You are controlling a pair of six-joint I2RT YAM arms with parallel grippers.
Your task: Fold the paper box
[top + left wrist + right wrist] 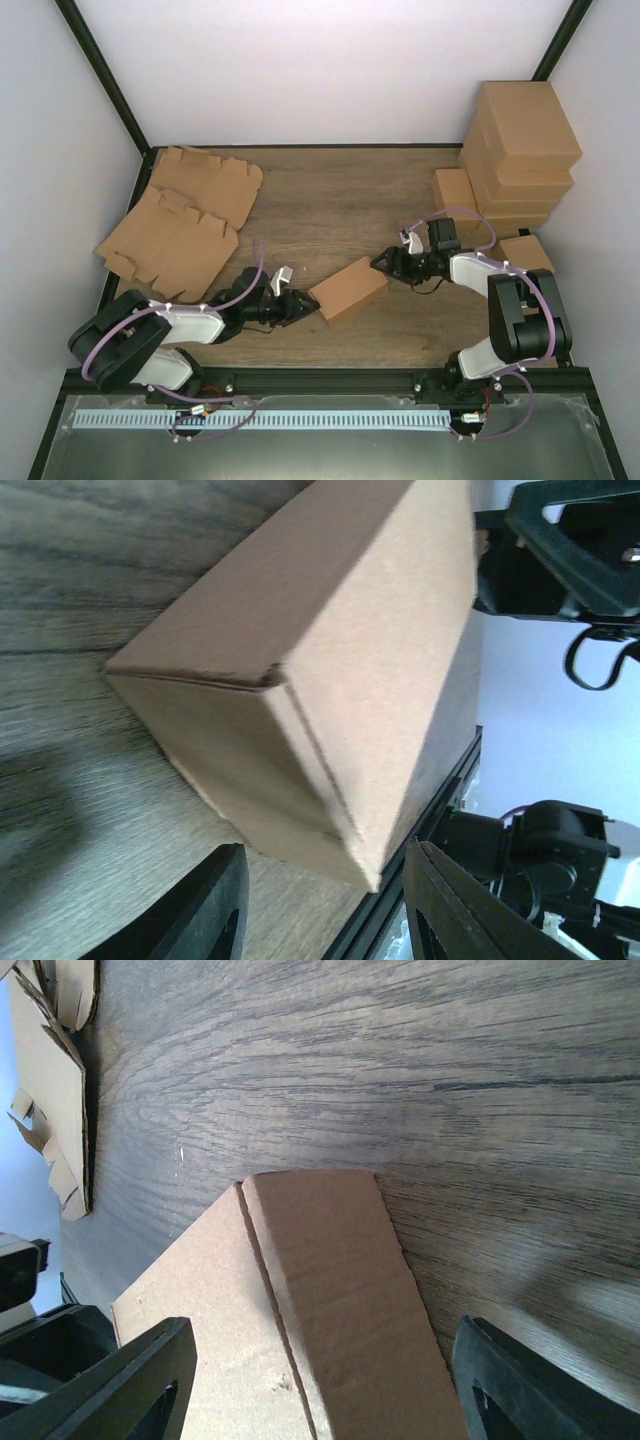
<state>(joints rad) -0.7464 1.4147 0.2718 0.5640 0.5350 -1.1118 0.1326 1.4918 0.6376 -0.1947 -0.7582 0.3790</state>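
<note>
The paper box (348,288) is folded shut into a small brown block and lies on the wooden table (340,200), near the middle. My left gripper (300,305) is open at its near-left end. In the left wrist view the box (320,680) fills the centre, and its lower corner sits just ahead of the gap of my left gripper (325,915). My right gripper (385,265) is open at the far-right end. In the right wrist view the box (320,1300) lies between the spread fingers of my right gripper (330,1390), which do not touch it.
Flat die-cut cardboard sheets (185,215) lie at the back left; their edges also show in the right wrist view (50,1090). A stack of folded brown boxes (520,150) stands at the back right, with one more (528,252) beside my right arm. Black frame rails edge the table.
</note>
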